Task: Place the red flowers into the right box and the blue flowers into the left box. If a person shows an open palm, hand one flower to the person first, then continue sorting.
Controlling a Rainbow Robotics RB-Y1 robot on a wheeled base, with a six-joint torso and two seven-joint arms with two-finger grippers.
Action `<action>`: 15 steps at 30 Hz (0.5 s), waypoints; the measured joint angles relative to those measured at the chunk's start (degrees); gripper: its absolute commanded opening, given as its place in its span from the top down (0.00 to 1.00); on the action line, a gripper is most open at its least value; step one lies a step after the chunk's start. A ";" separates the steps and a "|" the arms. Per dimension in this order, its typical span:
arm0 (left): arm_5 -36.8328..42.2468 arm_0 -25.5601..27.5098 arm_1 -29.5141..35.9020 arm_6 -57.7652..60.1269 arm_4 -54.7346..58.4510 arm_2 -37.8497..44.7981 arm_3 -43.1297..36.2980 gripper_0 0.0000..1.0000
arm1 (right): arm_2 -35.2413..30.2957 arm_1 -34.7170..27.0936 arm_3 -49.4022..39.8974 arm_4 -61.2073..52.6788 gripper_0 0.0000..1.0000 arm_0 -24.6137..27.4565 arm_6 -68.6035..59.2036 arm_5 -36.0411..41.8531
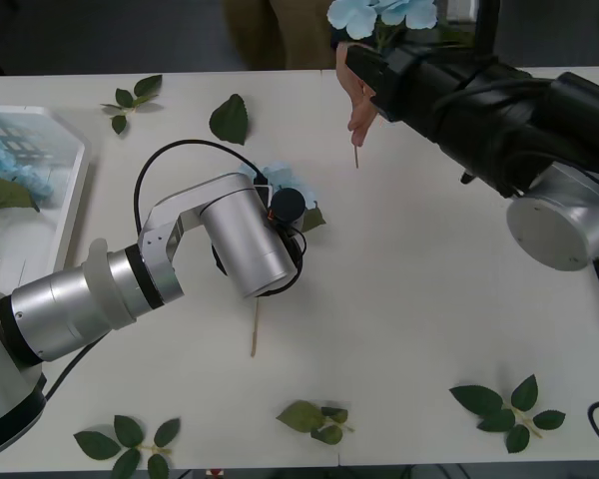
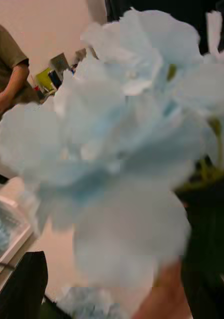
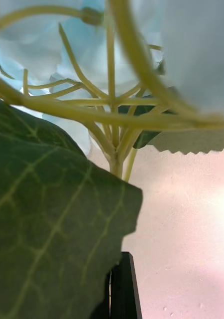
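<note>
A white table (image 1: 409, 299) fills the front view, with loose green leaf sprigs (image 1: 509, 407) scattered near its near edge and far left side. The left box (image 1: 68, 175), a shallow white tray, sits at the table's left edge; inside it lie blue flowers (image 1: 2, 150) with a green leaf over them. The middle and right of the table are open, bare surface between the two arms.

The left arm reaches in from the near left corner, its wrist bent down over the table's centre. The left gripper (image 1: 280, 215) is set over a blue flower (image 1: 280, 178) lying there, whose thin stem runs back toward the near edge. In the left wrist view the forked stalks (image 3: 114, 124) and a large leaf (image 3: 47, 214) crowd the lens; whether the fingers are spread or pressed together cannot be told.

The right arm stretches to the far edge, where the right gripper (image 1: 364, 65) is beside another blue flower (image 1: 379, 12), its head (image 2: 122, 144) close to the right wrist camera and its stem hanging down. A person's hand (image 1: 357, 100) is at that stem beside the gripper. The gripper's fingers are open.
</note>
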 measured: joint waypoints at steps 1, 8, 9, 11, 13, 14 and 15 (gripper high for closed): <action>-0.01 0.00 0.00 0.00 0.00 0.00 0.00 1.00 | -0.88 -1.52 -2.06 -1.86 0.23 1.42 0.00 1.54; -0.02 0.01 -0.01 0.00 0.00 0.00 0.00 1.00 | -8.75 -9.21 -9.46 -10.47 0.23 11.76 0.12 7.26; -0.02 0.01 -0.01 0.00 0.00 0.00 -0.04 1.00 | -9.41 -10.12 -9.57 -11.02 0.23 13.20 0.18 7.27; 0.27 0.01 0.16 0.00 0.01 0.01 -0.64 1.00 | -10.08 -11.99 -9.54 -11.28 0.23 16.02 0.56 7.33; 2.03 0.01 1.04 0.00 0.51 0.22 -2.89 1.00 | -10.14 -13.54 -9.29 -11.27 0.23 18.47 2.50 7.35; 3.84 0.01 1.87 0.00 1.41 0.58 -4.75 1.00 | -10.13 -13.96 -8.91 -11.28 0.23 19.38 3.69 7.36; 5.61 0.01 2.92 0.00 2.71 1.16 -6.84 1.00 | -10.12 -14.20 -8.29 -11.39 0.22 20.14 5.08 7.36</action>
